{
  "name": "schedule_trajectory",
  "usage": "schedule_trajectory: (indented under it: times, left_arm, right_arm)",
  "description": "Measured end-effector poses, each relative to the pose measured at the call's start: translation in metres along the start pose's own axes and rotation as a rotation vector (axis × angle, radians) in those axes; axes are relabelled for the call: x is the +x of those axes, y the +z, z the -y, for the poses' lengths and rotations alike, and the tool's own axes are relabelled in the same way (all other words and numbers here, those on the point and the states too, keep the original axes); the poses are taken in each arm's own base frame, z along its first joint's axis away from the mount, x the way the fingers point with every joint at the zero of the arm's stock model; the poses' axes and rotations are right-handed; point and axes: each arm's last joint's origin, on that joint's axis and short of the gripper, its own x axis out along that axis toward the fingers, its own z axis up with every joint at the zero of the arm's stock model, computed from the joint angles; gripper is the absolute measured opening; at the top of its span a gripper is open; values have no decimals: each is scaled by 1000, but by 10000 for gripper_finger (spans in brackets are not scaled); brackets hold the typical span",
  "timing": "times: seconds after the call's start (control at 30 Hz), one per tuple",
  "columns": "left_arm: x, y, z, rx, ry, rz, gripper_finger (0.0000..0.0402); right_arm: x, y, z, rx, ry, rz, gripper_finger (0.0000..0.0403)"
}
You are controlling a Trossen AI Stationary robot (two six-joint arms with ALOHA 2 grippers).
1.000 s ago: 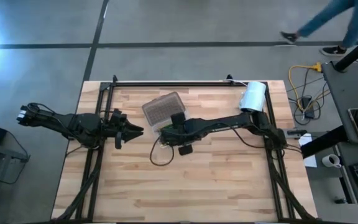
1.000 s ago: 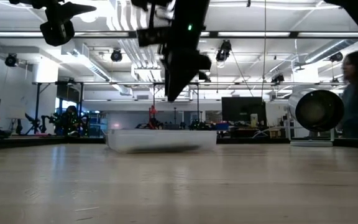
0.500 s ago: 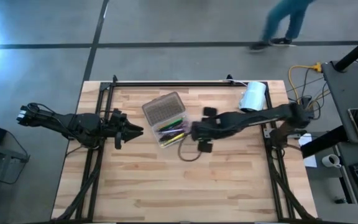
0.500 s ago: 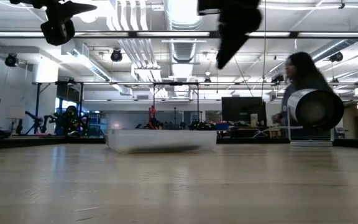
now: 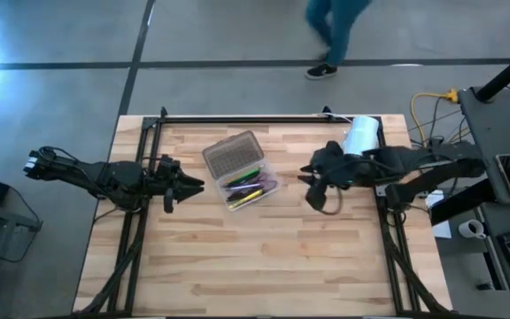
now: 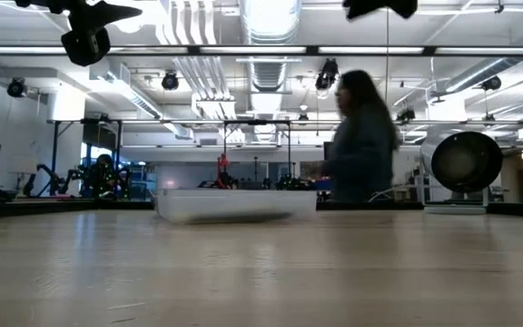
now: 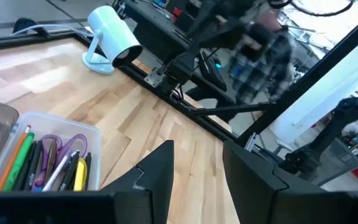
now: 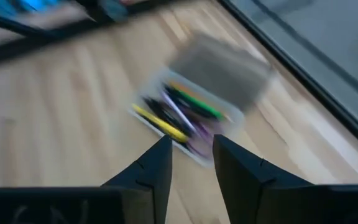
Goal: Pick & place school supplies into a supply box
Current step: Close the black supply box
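Observation:
The supply box (image 5: pixel 237 168) lies open on the table's far middle, its dark grey half (image 5: pixel 231 152) toward the far edge. The school supplies (image 5: pixel 250 186), green, yellow, purple and dark pens with purple-handled scissors (image 7: pixel 58 147), lie flat in its clear half (image 7: pixel 92 134). My left gripper (image 5: pixel 198 184) hovers open just left of the box, nothing between its fingers (image 7: pixel 160 163). My right gripper (image 5: pixel 308 174) is raised to the right of the box. It is tipped down toward it and open, with nothing between its fingers (image 8: pixel 159 163).
A white cylindrical lamp stands at the table's far right corner, beside my right arm. A dark cable loop (image 5: pixel 328 200) hangs under that arm. A person (image 6: pixel 361 136) walks on the floor beyond the far edge. Bare wood lies toward the near edge.
My right gripper has drawn back from over the box's clear half toward the table's right edge, rising and rolling as it went. The pens in the box, hidden under it a second ago, now show. The person beyond the far edge has walked leftward.

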Motion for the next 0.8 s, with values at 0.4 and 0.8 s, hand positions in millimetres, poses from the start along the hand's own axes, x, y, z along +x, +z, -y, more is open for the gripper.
schedule_trajectory:
  times: [0.4, 0.8]
  left_arm:
    - [1, 0, 0, -110, -1, 4, 122]
    - [2, 0, 0, -62, 1, 1, 122]
  right_arm:
    - [-4, -28, 1, -37, 510, 278, 104]
    - [37, -109, 28, 156, 563, 334, 91]
